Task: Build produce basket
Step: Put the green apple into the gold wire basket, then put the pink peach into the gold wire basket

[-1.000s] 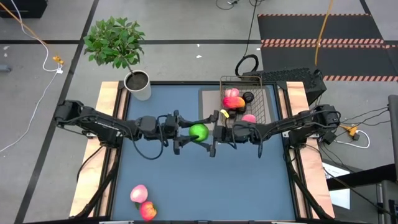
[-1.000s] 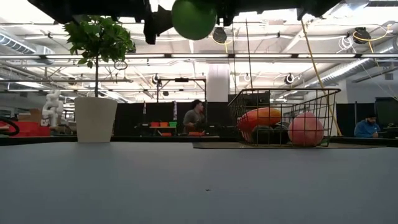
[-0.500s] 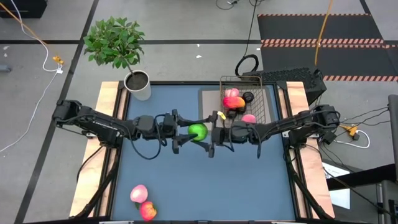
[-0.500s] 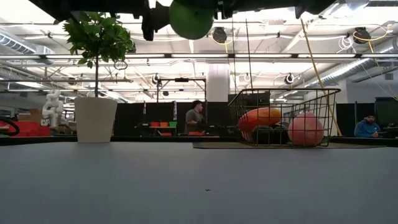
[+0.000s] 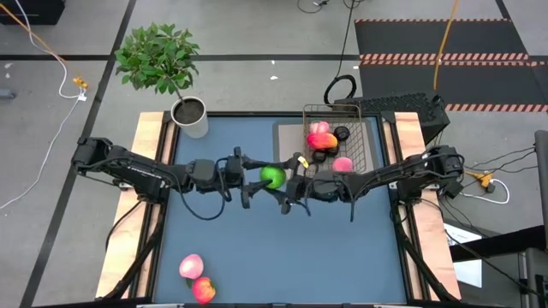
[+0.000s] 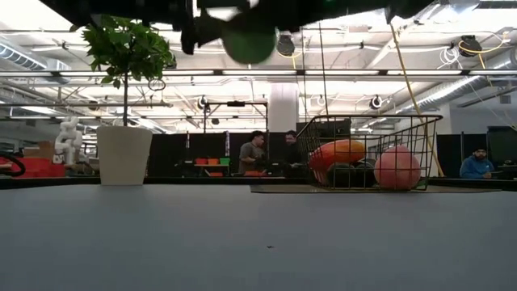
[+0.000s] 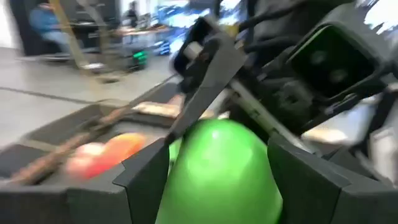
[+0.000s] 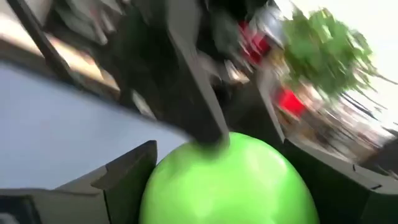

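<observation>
A green apple (image 5: 272, 176) hangs in the air over the middle of the table, also seen at the top of the low view (image 6: 249, 40). My left gripper (image 5: 259, 180) comes at it from the table's left and is shut on it. My right gripper (image 5: 288, 183) faces it from the right, with its open fingers on either side of the apple (image 8: 227, 186). The wire basket (image 5: 306, 111) stands at the far right on its base, holding a pink peach (image 5: 319, 128), a red-orange piece (image 5: 325, 142), a dark ball (image 5: 342, 133) and another pink fruit (image 5: 342, 162). My left gripper pinches the apple's two opposite sides (image 7: 180, 168) between its two fingers (image 7: 143, 180). The fingers point level, coming from the table's left. The apple is lifted well clear of the table. My right gripper's fingers (image 8: 127, 171) flank the same apple; whether they touch it I cannot tell.
A white pot (image 5: 190, 115) with a leafy plant stands at the far left corner. Two pink-red fruits (image 5: 191, 265) (image 5: 204, 289) lie near the table's front left. People sit in the room beyond the table (image 6: 254, 153).
My right gripper has rolled about its own axis, so its fingers now stand differently around the apple. My left gripper has rolled a little as well. The apple has stayed high over the table's middle, between the two grippers.
</observation>
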`<action>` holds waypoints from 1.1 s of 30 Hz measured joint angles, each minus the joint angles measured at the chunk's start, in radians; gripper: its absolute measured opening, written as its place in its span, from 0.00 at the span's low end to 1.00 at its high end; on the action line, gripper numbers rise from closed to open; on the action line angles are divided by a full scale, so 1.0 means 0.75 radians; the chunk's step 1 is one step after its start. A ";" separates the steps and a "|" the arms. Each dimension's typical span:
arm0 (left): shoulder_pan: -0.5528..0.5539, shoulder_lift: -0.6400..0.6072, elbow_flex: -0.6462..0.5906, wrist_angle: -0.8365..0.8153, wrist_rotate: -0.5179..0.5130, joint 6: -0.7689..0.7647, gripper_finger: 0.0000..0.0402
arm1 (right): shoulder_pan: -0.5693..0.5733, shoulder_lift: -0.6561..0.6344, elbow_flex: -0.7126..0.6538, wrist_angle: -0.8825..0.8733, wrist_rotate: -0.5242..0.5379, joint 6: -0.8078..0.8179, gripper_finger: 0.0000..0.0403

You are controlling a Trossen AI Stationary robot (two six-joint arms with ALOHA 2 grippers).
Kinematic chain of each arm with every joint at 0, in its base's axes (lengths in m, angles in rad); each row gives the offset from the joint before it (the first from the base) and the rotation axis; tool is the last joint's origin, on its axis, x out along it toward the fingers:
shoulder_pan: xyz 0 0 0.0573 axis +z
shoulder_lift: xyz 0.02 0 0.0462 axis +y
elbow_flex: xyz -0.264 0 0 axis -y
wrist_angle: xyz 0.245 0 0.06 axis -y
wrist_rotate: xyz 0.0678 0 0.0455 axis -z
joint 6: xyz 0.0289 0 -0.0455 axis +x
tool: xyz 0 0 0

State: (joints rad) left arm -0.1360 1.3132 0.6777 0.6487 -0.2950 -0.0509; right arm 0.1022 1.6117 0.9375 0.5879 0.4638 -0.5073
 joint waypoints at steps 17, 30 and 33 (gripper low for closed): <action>0.029 -0.006 0.003 -0.163 -0.203 0.066 0.66 | -0.159 -0.340 -0.256 -0.230 0.679 -0.089 0.81; 0.039 -0.004 0.002 -0.159 -0.213 0.021 0.66 | -0.516 -0.959 -0.599 -0.467 0.273 0.610 0.92; 0.047 -0.004 0.001 -0.160 -0.213 0.021 0.66 | -0.602 -0.979 -0.601 -0.564 0.149 0.699 0.96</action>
State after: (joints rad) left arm -0.1008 1.3106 0.6788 0.5289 -0.4549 -0.0349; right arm -0.3495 0.8777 0.4865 0.1647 0.5755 0.0167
